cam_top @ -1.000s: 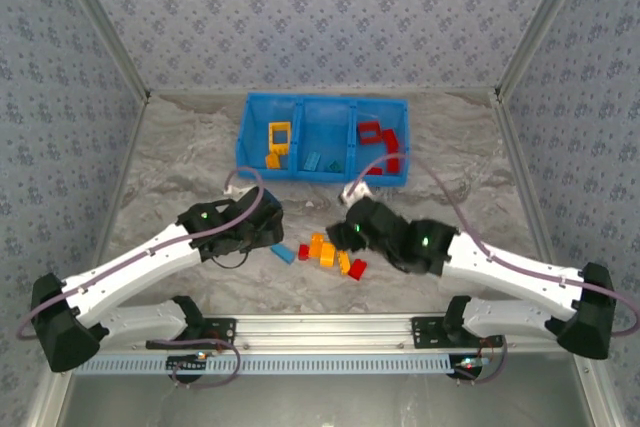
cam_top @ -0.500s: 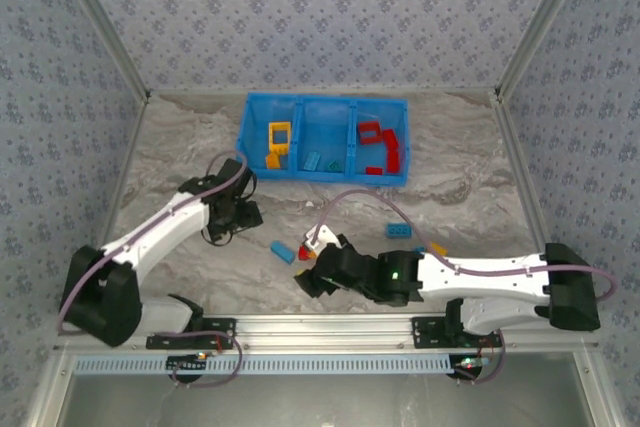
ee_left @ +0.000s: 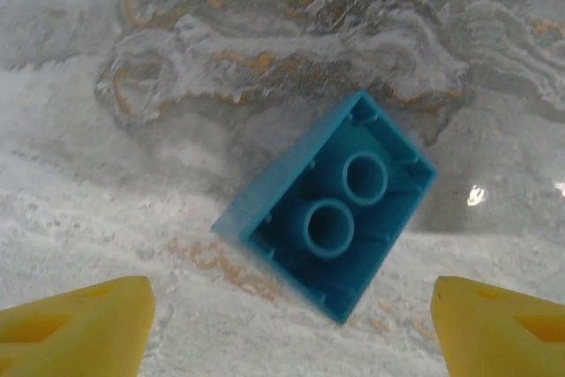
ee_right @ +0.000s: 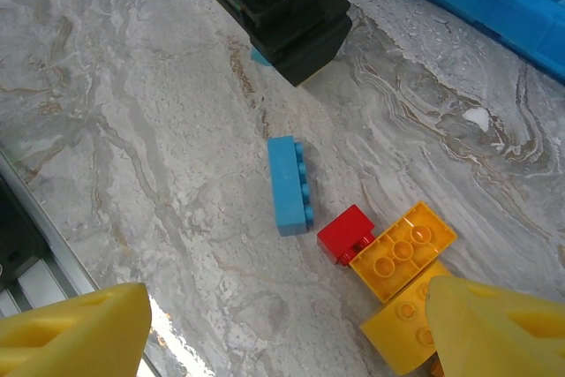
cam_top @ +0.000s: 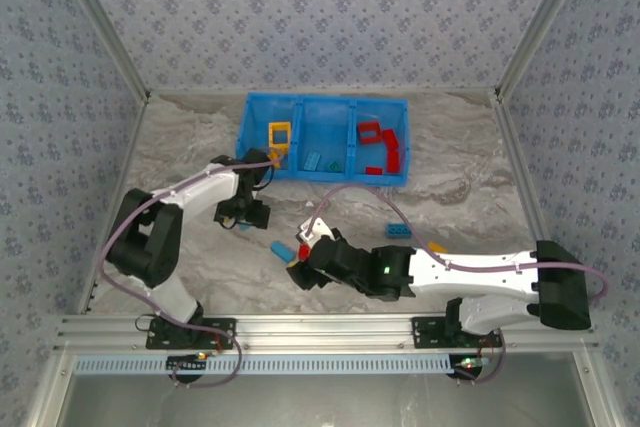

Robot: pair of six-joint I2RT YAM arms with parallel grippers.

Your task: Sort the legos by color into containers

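On the marbled table (cam_top: 480, 177), a little short of the blue bin (cam_top: 320, 177), we see the left gripper (ee_left: 287, 331) poised directly over a light blue brick (ee_left: 331, 218). The brick lies with its hollow underside showing, perhaps tipped onto one edge, though the close view does not let us be sure. The yellow fingertips (ee_left: 75, 333) stand wide apart on either side of the brick and touch nothing, which we read as a spread made ready to straddle it for a pick. The right gripper (ee_right: 287, 333) is likewise spread and empty, hovering above a small cluster nearer the arms: a blue bar brick (ee_right: 290, 184) just beside a red brick (ee_right: 344, 234) that touches two yellow bricks (ee_right: 403, 253). We judge that each arm takes the loose pieces on its own side. The bin explains the rest: its left compartment holds a yellow frame (cam_top: 279, 134), the middle one blue bricks (cam_top: 313, 160), the right one red bricks (cam_top: 372, 131), so the light blue brick belongs in the middle. Another blue brick (cam_top: 400, 231) and a yellow piece (cam_top: 436, 245) wait on the table by the right arm.
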